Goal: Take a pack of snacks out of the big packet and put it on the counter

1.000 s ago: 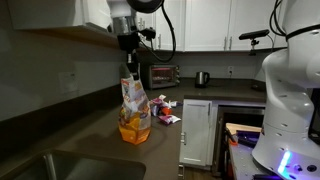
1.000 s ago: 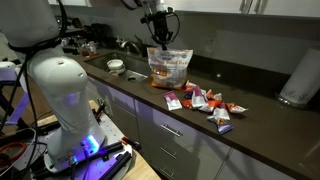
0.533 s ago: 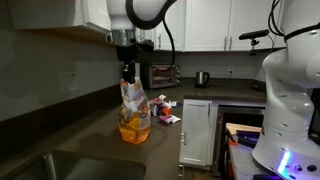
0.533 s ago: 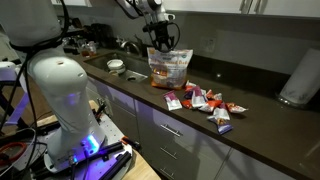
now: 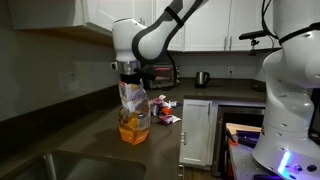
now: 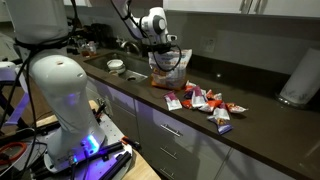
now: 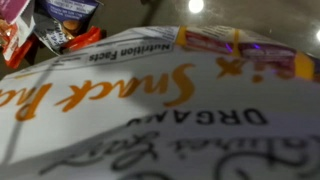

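The big packet (image 5: 133,112) (image 6: 168,68) stands upright on the counter (image 5: 95,148) (image 6: 262,112), orange contents showing through its clear lower part. My gripper (image 5: 128,78) (image 6: 160,50) is down inside the packet's open top, its dark fingers spread apart, open, with nothing seen between them. In the wrist view the packet's white print (image 7: 170,110) with orange lettering fills nearly the whole picture and my fingers do not show. Several small red-and-white packs (image 5: 165,112) (image 6: 205,100) (image 7: 60,25) lie on the counter beside the packet.
A steel sink (image 5: 55,165) is set into the counter, with a bowl (image 6: 116,66) in it. A toaster oven (image 5: 163,75) and a kettle (image 5: 201,78) stand further along. A paper roll (image 6: 300,80) stands at the wall. A white robot body (image 5: 290,100) (image 6: 60,95) is close by.
The arm has come down from the packet's top edge to inside it. The jaws, narrow a second ago, now stand spread. The packet and the small packs have not moved.
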`<move>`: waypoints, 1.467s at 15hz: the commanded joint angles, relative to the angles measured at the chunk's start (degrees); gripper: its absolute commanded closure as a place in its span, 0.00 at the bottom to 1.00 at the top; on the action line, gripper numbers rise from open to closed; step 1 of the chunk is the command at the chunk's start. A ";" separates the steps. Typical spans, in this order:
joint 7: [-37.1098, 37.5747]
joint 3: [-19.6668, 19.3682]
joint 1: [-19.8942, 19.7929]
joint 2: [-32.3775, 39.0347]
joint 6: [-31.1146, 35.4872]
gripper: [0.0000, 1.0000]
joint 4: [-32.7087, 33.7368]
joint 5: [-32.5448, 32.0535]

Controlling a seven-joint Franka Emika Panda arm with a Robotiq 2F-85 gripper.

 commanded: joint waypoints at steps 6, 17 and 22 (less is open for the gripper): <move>1.53 -2.75 -0.30 8.07 5.85 0.00 -0.04 -5.62; 1.43 -3.64 0.20 12.45 7.92 0.32 -1.19 -3.98; 0.97 -3.18 0.34 8.83 4.23 0.63 -1.05 -2.97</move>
